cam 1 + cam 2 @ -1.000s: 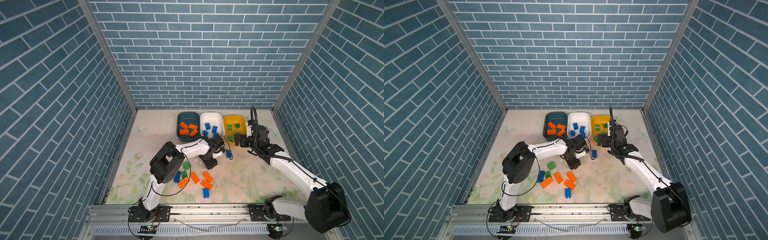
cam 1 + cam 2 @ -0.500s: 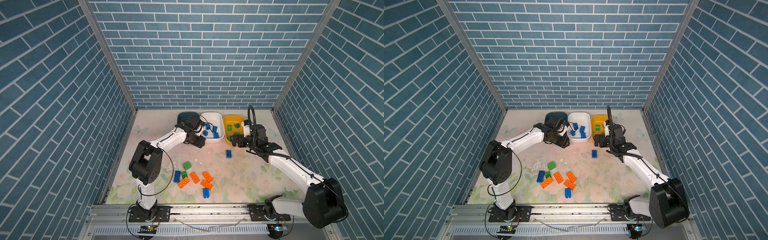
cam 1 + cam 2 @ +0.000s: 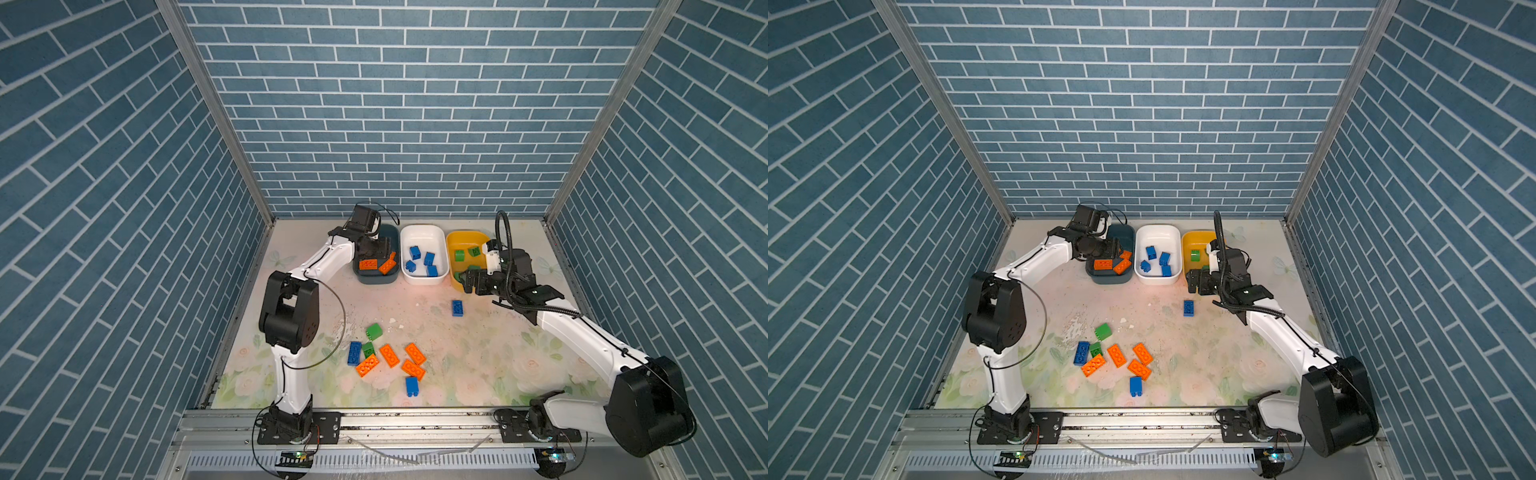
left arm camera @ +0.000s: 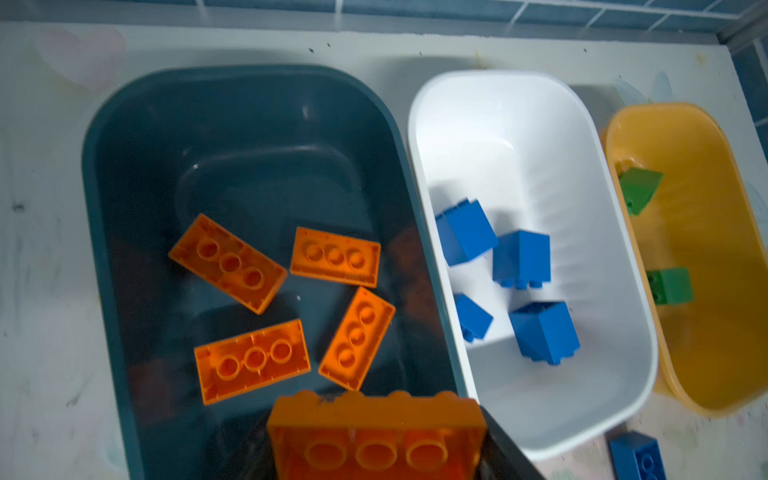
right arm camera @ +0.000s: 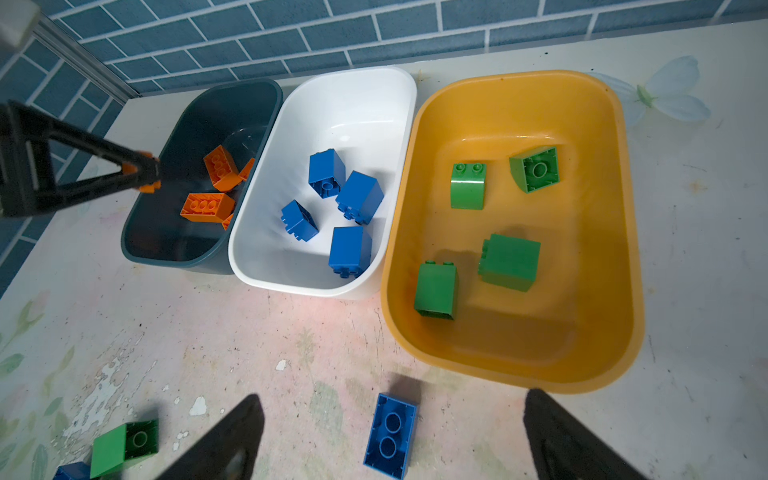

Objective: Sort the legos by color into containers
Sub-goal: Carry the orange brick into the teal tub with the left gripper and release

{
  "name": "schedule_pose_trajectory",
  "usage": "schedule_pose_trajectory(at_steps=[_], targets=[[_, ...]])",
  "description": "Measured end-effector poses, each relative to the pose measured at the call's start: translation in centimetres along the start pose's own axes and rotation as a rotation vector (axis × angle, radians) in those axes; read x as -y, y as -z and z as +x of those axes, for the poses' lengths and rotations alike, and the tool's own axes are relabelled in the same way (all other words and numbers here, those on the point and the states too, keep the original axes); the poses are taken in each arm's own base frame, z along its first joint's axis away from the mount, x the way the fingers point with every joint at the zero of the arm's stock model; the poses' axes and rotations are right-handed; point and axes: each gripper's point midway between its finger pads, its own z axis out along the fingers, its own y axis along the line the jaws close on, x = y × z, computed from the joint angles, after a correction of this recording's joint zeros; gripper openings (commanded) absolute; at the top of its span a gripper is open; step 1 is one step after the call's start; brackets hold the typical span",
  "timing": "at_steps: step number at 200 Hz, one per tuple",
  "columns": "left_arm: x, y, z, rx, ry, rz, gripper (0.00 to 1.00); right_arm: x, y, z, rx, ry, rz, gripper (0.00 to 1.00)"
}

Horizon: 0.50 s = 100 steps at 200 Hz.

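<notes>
My left gripper (image 3: 376, 254) hangs over the dark teal container (image 3: 360, 277), shut on a flat orange lego (image 4: 376, 436) seen underside up in the left wrist view. Several orange legos (image 4: 227, 262) lie inside that container. The white container (image 3: 424, 230) holds several blue legos (image 3: 429, 258). Several green legos (image 5: 509, 262) lie in the yellow container (image 3: 465, 236). My right gripper (image 3: 468, 283) is open at the yellow container's front edge, its fingers (image 5: 232, 440) either side of a loose blue lego (image 5: 390, 436) on the table, apart from it.
More loose legos lie at the table's front middle: two green ones (image 3: 373, 331), several orange ones (image 3: 389, 354), a blue one (image 3: 354, 353) and another blue one (image 3: 412, 386). Brick-patterned walls enclose the table on three sides.
My left arm has swung from the table's middle back to above the teal container, carrying the orange lego. The right gripper has shifted slightly to the left and stayed open.
</notes>
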Motion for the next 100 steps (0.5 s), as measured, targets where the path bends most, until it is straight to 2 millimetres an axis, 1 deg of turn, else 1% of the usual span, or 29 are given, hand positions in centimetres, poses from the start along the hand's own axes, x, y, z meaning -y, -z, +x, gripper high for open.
schedule_pose_trajectory(at_steps=[22,36,44,61,66,78,87,100], targets=[[-0.7,-2.0,-2.1,0.018,0.017,-0.045,0.44,0.0,0.0,0.1,-0.003,0.0,0.001,0.97],[-1.1,-3.2,-3.1,0.022,0.026,-0.073,0.49,0.0,0.0,0.1,-0.003,0.0,0.001,0.97],[-1.3,-3.9,-3.7,0.022,0.031,-0.088,0.54,0.0,0.0,0.1,-0.003,0.0,0.001,0.97],[-1.7,-5.4,-4.6,0.019,0.042,-0.111,0.71,0.0,0.1,0.1,-0.003,0.0,0.001,0.97],[-1.8,-5.7,-4.7,0.018,0.046,-0.115,0.76,0.0,0.1,0.1,-0.002,0.0,0.001,0.97],[-1.9,-6.2,-4.9,0.011,0.055,-0.122,0.85,0.0,0.1,0.1,-0.004,0.0,0.001,0.98],[-1.9,-6.2,-4.9,0.003,0.056,-0.124,0.89,0.0,0.1,0.1,-0.004,0.0,0.001,0.98],[-1.9,-6.0,-4.6,-0.008,0.061,-0.128,0.92,0.0,0.1,0.1,-0.005,0.001,0.001,0.98]])
